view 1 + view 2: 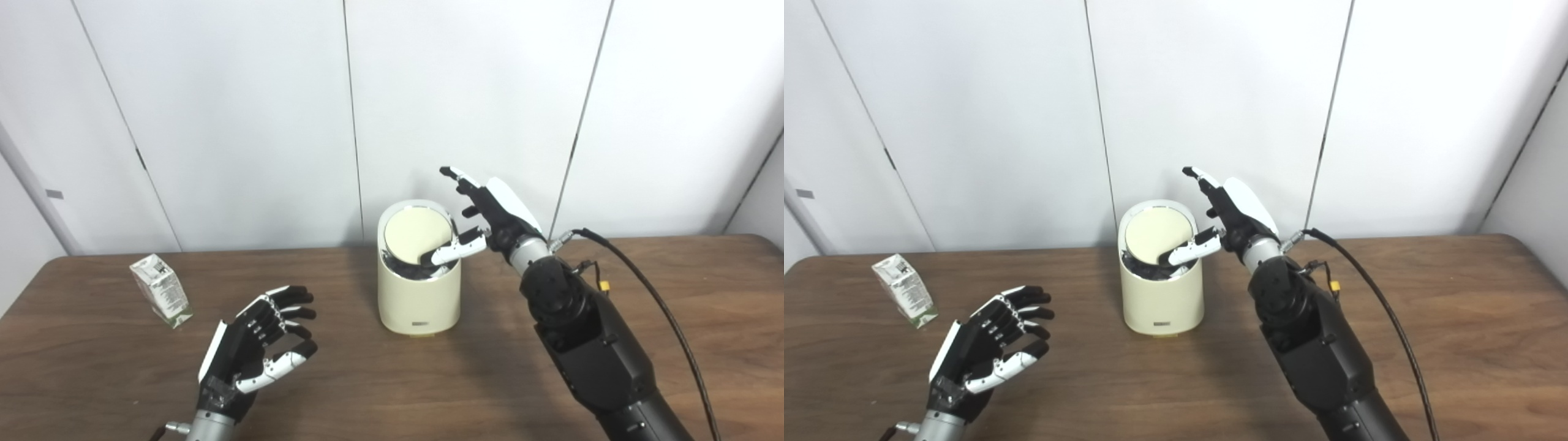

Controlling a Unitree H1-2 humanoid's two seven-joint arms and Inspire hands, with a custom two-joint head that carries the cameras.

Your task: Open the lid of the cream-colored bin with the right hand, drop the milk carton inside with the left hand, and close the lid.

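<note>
My right hand [490, 217] is spread open, thumb pressing the cream-coloured round bin's [419, 300] tilted lid [416, 236]. My left hand [260, 343] hovers half-closed and empty; the small white milk carton [161, 290] stands at its ten o'clock.

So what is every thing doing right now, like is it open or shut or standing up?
Cream-colored bin: upright on the table.
Lid: tipped open, with a dark gap at its front edge.
Milk carton: standing on the table, leaning a little, nobody holding it.
Right hand: open, thumb pushing on the lid's front edge, fingers pointing up.
Left hand: half-closed, holding nothing, away from the carton.
</note>
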